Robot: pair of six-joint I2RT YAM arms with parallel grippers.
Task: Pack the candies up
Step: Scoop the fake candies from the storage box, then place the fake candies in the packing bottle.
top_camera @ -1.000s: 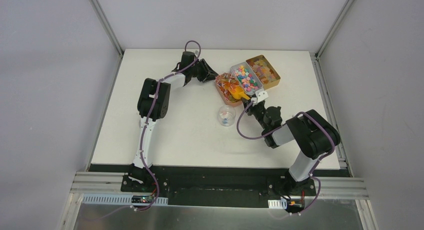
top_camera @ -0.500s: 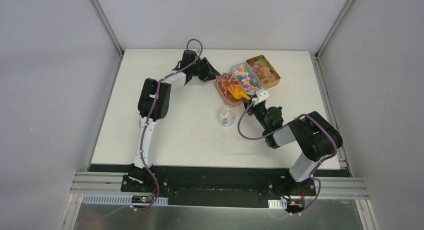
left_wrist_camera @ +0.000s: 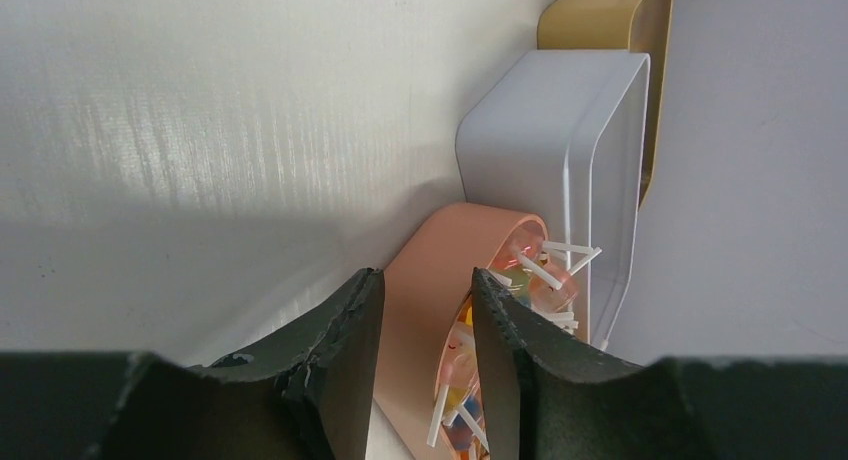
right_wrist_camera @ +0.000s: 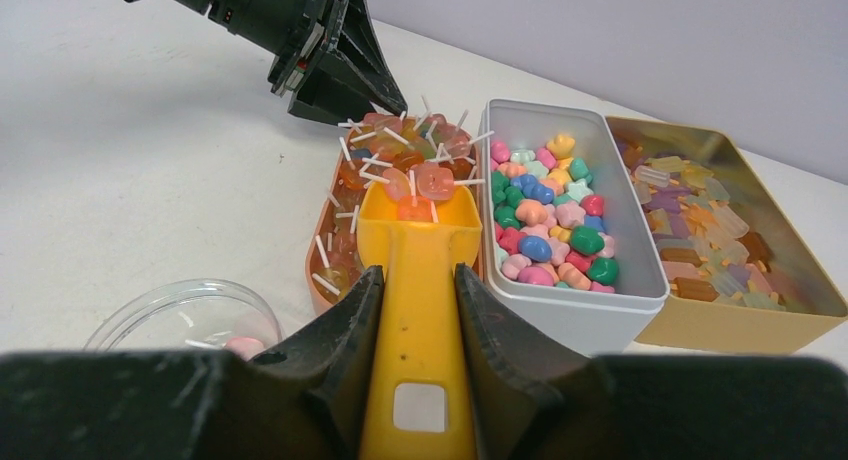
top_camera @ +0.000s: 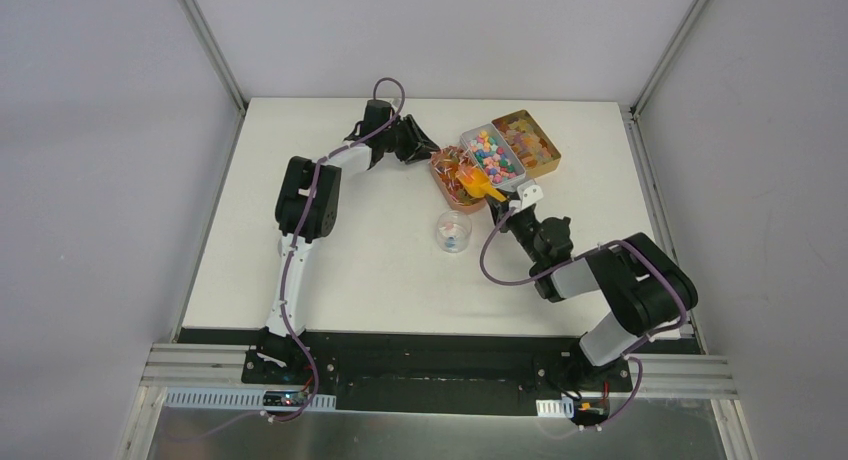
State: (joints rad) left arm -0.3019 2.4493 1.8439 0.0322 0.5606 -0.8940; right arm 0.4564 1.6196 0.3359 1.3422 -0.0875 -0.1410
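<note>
The candies (right_wrist_camera: 550, 210) are small, bright, mixed-colour sweets filling a white tray (right_wrist_camera: 575, 305), also seen from above (top_camera: 489, 157). My right gripper (right_wrist_camera: 420, 275) is shut on the handle of a yellow scoop (right_wrist_camera: 420, 230). The scoop's bowl sits over a salmon tray (right_wrist_camera: 322, 230) of lollipops and holds a few of them. My left gripper (left_wrist_camera: 425, 280) is partly open around that salmon tray's wall (left_wrist_camera: 425, 270), one finger inside and one outside. In the top view the left gripper (top_camera: 425, 150) is at the tray's far-left end and the right gripper (top_camera: 505, 202) is at its near side.
A gold tray (top_camera: 530, 140) of pale sweets stands to the right of the white one. A clear cup (top_camera: 453, 230) holding a pink sweet (right_wrist_camera: 240, 345) stands just in front of the salmon tray, left of the scoop handle.
My right arm has lifted the scoop a little over the salmon tray, and its elbow has swung right. My left gripper moved slightly toward the tray early on.
</note>
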